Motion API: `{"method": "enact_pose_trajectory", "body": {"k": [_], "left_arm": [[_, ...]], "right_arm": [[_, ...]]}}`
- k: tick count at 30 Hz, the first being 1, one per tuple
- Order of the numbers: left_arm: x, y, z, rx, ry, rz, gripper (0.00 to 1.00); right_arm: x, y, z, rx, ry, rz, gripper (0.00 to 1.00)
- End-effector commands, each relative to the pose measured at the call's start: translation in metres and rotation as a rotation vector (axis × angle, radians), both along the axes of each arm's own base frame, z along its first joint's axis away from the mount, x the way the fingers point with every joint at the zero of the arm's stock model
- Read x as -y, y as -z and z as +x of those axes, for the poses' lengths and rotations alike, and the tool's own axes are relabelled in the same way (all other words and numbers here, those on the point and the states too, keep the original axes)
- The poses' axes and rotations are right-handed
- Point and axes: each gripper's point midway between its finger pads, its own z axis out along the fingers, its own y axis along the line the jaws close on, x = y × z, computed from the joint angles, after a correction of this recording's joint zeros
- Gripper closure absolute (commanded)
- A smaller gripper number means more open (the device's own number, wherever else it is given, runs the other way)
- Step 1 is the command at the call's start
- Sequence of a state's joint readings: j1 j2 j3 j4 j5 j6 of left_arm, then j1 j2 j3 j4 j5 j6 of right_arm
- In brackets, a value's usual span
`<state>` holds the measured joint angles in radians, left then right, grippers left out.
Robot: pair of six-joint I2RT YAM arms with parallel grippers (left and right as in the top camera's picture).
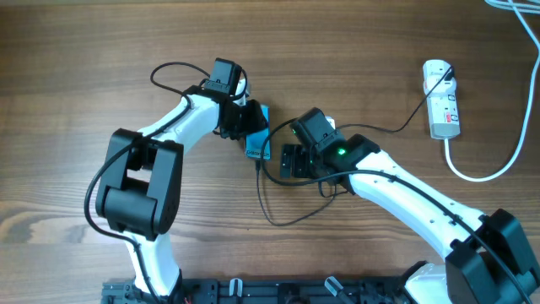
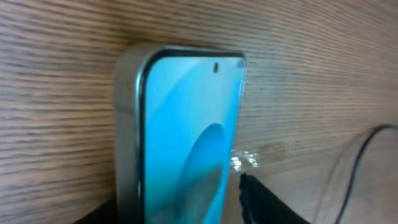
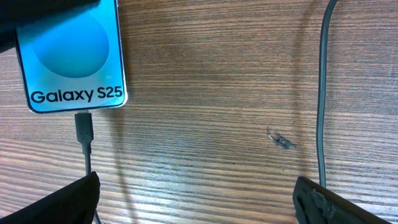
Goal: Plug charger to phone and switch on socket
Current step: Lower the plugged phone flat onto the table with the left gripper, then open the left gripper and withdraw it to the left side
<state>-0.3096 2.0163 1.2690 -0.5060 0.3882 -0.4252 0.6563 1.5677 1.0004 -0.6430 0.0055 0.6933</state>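
Note:
The phone [image 1: 256,133] lies on the wooden table, its teal screen up. In the right wrist view its white "Galaxy S25" strip [image 3: 78,94] faces me. My left gripper [image 1: 243,121] is part open around the phone's far end, and the phone [image 2: 186,124] fills the left wrist view between the fingers [image 2: 180,211]. The charger's connector tip [image 3: 84,127] sits in the phone's near edge. Its thin black cable [image 1: 274,215] loops across the table to the white socket [image 1: 441,100] at the far right. My right gripper [image 1: 295,160] is open and empty just to the right of the phone, with only bare wood between its fingers [image 3: 196,199].
A thicker white cord [image 1: 498,173] runs from the socket around the table's right edge. Another stretch of the black cable [image 3: 321,93] passes close to my right gripper's right finger. The left arm's own black cable arcs at the upper left [image 1: 169,72].

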Motion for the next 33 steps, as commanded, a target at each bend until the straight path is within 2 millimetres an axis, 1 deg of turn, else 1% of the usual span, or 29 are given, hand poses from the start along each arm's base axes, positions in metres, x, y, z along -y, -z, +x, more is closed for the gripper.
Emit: {"method": "enact_pose_trajectory", "body": {"k": [1,3,5,6,7,17,19,20,22,24,27,28,29,30,31,32,33], "left_arm": [[-0.005,0.012,-0.005,-0.028,-0.005,0.027,0.48],[-0.005,0.012,-0.005,-0.028,-0.005,0.027,0.46],[-0.005,0.012,-0.005,-0.028,-0.005,0.027,0.55],[-0.005,0.012,-0.005,-0.028,-0.005,0.027,0.51],[-0.005,0.012,-0.005,-0.028,-0.005,0.027,0.43],[-0.005,0.012,-0.005,-0.027,-0.005,0.027,0.44],[-0.008,0.013,-0.003,-0.027,-0.013,0.032,0.44],[-0.013,0.013,-0.002,-0.031,-0.025,0.032,0.45],[-0.029,0.014,0.001,-0.047,-0.062,0.038,0.47],[-0.050,0.016,0.004,-0.069,-0.115,0.045,0.49],[-0.102,0.018,0.005,-0.131,-0.240,0.052,0.48],[-0.123,0.019,0.004,-0.157,-0.294,0.053,0.46],[-0.143,0.020,0.002,-0.180,-0.342,0.052,0.44],[-0.165,0.021,-0.001,-0.204,-0.401,0.049,0.37],[-0.185,0.021,-0.005,-0.225,-0.453,0.045,0.32],[-0.209,0.022,-0.010,-0.248,-0.519,0.039,0.22],[-0.233,0.022,-0.017,-0.270,-0.584,0.030,0.15]], "right_arm": [[0.000,-0.009,0.009,0.039,0.002,-0.005,0.00],[0.000,-0.009,0.009,0.039,0.001,-0.005,0.00],[0.000,-0.009,0.009,0.039,0.002,-0.005,0.00],[0.000,-0.009,0.009,0.038,0.002,-0.005,0.00],[0.000,-0.009,0.009,0.039,0.001,-0.005,0.00],[0.000,-0.009,0.009,0.039,0.002,-0.005,0.00],[0.000,-0.009,0.009,0.039,0.001,-0.005,0.00],[0.000,-0.009,0.009,0.039,0.001,-0.005,0.00],[0.000,-0.009,0.009,0.038,0.002,-0.005,0.01],[0.000,-0.009,0.009,0.039,0.001,-0.005,0.00],[0.000,-0.009,0.009,0.039,0.001,-0.005,0.00],[0.000,-0.009,0.009,0.039,0.001,-0.005,0.00],[0.000,-0.009,0.009,0.039,0.002,-0.005,0.00],[0.000,-0.009,0.009,0.039,0.001,-0.005,0.00],[0.000,-0.009,0.009,0.039,0.001,-0.005,0.00],[0.000,-0.009,0.009,0.039,0.002,-0.005,0.00],[0.000,-0.009,0.009,0.039,0.002,-0.005,0.00]]}}
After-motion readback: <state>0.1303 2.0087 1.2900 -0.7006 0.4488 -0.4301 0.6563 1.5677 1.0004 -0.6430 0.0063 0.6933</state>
